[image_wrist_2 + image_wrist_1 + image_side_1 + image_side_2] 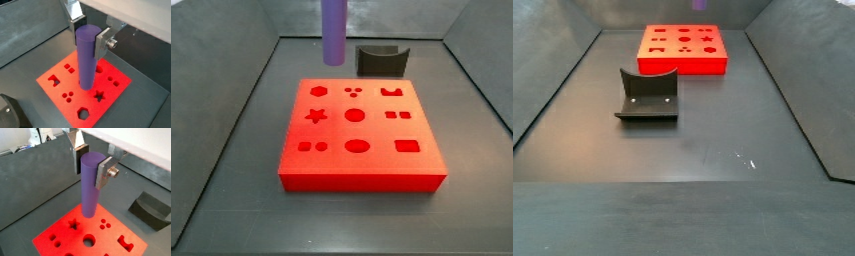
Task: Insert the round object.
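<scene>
My gripper [90,163] is shut on the round object, a long purple peg [90,183], gripping its upper end between the silver fingers [103,173]. The peg hangs upright above the red block [67,235], which has several shaped holes, among them a star and round ones. In both wrist views the peg's lower end shows over the block's top, clear of it. The gripper [89,35], peg [85,60] and block [113,82] show alike there. In a side view only the peg [334,30] shows, hanging over the far side of the block [425,130]; the gripper is out of frame.
The dark fixture [381,60] stands on the floor just beyond the red block and shows in both wrist views [150,210] [10,115]. In a side view the fixture [648,95] stands in front of the block [683,64]. Grey walls enclose the floor.
</scene>
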Controlling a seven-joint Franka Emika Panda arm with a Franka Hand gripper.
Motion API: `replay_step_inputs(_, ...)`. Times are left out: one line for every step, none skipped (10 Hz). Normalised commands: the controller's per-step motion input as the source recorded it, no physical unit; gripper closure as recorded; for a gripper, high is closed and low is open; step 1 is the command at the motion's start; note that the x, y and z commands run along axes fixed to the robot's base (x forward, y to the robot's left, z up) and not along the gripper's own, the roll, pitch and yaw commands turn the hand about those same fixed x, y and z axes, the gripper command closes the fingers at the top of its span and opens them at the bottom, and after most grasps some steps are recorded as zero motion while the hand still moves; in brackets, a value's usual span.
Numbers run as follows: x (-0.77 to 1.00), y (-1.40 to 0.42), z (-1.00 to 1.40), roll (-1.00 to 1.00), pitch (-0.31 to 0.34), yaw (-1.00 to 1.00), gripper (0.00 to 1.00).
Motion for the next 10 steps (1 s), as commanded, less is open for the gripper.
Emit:
replay_step_inputs(0.04, 0.0, -0.06, 0.0, 0.0, 0.0, 1.0)
replay_step_inputs(0.3, -0.03, -0.25, 0.01, 0.0, 0.0, 1.0)
replay_step_inputs(0.61, -0.31, -0.03, 0.09, 0.001, 0.0, 1.0)
replay_step_inputs(0.56, -0.29, -0.05, 0.04, 0.0, 0.0, 1.0)
replay_step_inputs(0.52, -0.26, -0.08, 0.01, 0.0, 0.02, 1.0)
replay_step_inputs(0.48, -0.22, -0.13, 0.01, 0.0, 0.0, 1.0)
replay_step_inputs(0.28, -0.11, -0.19, 0.05, 0.0, 0.0, 1.0)
replay_step_inputs(0.14, 0.0, -0.34, 0.05, -0.01, 0.0, 1.0)
replay_step_inputs(0.27, 0.0, -0.41, 0.01, -0.054, 0.0, 1.0)
replay_step_inputs(0.37, 0.0, -0.44, 0.0, -0.096, 0.0, 1.0)
